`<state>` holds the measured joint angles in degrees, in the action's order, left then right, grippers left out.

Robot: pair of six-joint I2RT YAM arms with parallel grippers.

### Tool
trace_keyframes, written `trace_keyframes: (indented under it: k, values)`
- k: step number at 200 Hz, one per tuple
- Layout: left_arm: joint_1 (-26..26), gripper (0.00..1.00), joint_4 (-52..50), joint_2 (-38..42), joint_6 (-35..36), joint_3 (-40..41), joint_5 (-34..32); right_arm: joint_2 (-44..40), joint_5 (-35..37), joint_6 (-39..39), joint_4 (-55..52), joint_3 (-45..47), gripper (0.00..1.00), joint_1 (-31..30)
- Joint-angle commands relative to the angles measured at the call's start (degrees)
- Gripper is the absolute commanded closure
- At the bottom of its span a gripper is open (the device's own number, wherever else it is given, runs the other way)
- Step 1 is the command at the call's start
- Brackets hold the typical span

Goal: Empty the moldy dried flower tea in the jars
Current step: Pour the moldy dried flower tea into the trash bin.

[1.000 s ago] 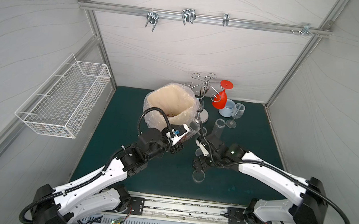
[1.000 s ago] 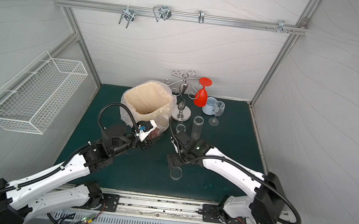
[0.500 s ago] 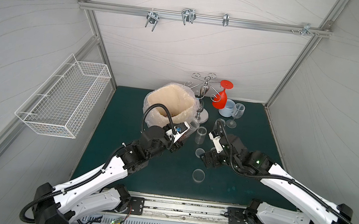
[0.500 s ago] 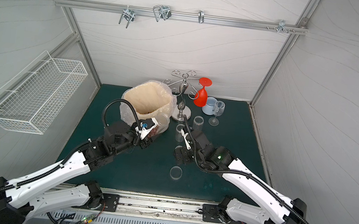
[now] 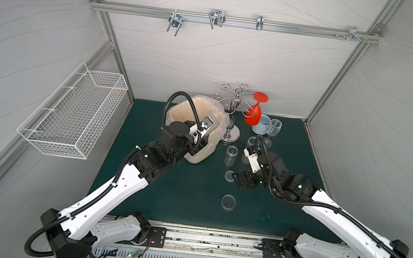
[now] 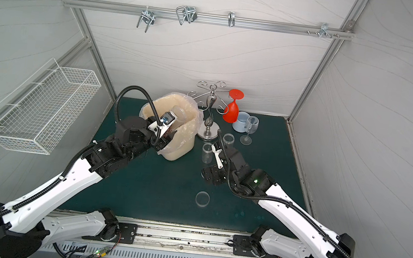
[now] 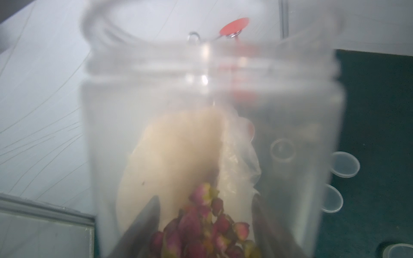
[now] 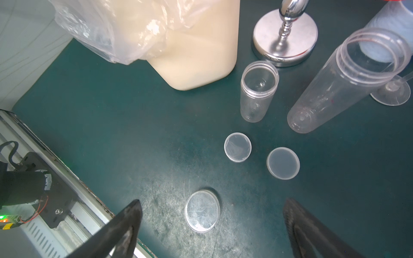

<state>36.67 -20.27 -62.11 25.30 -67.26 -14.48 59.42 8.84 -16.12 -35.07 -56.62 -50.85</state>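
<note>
In a top view, green mat (image 5: 186,194), short jar (image 5: 231,156), white walls (image 5: 208,60), wire basket (image 5: 76,113)

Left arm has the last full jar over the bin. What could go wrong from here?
1. The wide jar is not yet tipped out: the tea sits at its base by the left gripper. Its mouth is close to the rim of the bin, so buds may land on the mat.
2. The open right gripper hovers near the tall empty jar; a careless swing could knock it into the wine glass.
</note>
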Motion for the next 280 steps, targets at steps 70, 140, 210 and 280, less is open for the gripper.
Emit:
trace_keyframes:
  k: [70, 140, 210, 280]
  values:
    - [-7.9, 1.0, -14.92, -7.42, 8.7, -18.59, -5.99, -0.94, -1.1, 7.43, 4.98, -3.22, 0.01, 3.12]
    - [-11.94, 1.0, -23.01, -17.1, 26.48, -29.86, -15.18, -5.3, -4.6, 9.84, 3.56, -3.72, 0.01, 7.96]
    - [-12.16, 1.0, -20.57, -21.24, 47.85, -31.97, -21.91, -4.44, -11.73, 8.04, 4.12, -4.04, 0.01, 12.6]
    - [-12.14, 1.0, -19.36, -22.08, 67.17, -30.25, -21.84, -4.93, -15.11, 8.64, 4.96, -0.85, 0.01, 14.06]
